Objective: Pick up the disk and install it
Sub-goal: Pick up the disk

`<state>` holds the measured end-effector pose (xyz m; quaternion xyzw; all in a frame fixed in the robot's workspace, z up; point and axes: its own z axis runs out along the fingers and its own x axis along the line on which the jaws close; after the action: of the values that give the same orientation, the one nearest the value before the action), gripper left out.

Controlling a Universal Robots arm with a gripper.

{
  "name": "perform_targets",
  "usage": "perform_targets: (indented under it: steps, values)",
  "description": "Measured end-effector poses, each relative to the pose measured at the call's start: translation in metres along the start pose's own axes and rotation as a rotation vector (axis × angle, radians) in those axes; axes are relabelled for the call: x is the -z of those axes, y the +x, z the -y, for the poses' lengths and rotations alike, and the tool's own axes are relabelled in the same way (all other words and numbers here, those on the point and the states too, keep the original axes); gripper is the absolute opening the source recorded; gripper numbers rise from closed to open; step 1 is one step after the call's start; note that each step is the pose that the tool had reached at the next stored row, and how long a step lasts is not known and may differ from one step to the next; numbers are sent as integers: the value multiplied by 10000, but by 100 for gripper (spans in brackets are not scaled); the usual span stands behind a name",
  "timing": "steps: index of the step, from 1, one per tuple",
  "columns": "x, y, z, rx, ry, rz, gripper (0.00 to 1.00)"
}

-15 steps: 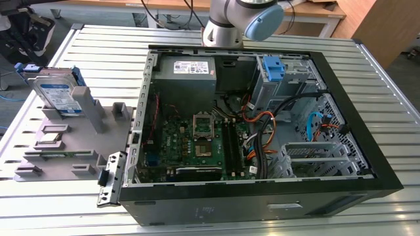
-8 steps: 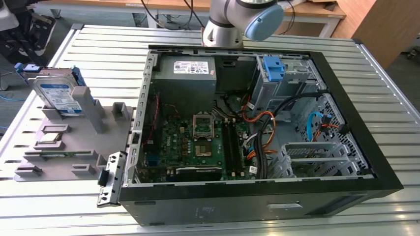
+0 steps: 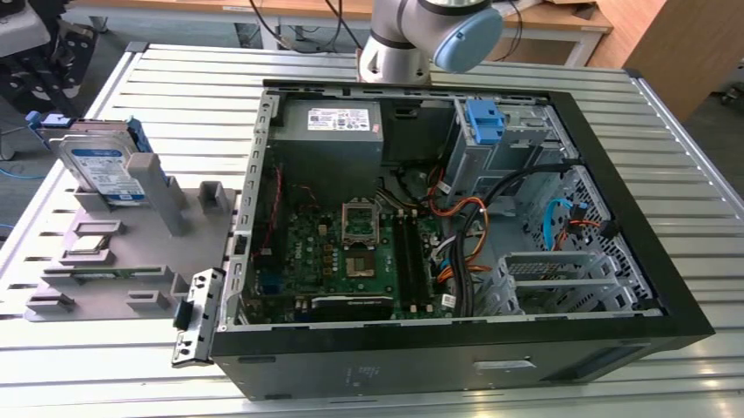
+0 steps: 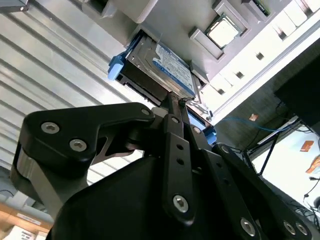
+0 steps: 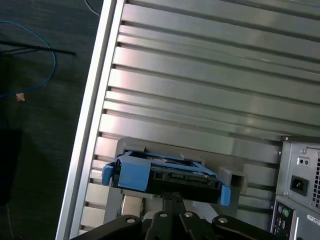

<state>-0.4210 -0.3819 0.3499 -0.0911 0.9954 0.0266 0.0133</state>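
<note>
The fingers [image 4: 172,125] are pressed together, holding nothing. Straight ahead of their tips, the disk [image 4: 167,65] stands on edge in the grey holder [image 3: 111,261], long side across them, on the exterior view's left.

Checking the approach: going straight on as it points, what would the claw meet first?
Most likely the disk, standing in its grey holder: in both wrist views the claw aims at its blue-framed edge. How far off the disk is, I cannot tell.
</note>
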Motion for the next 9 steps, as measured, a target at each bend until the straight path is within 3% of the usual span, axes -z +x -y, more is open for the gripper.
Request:
perform_targets:
  steps: [9]
  values:
    - [-11,0,0,1633,-52,-82,11]
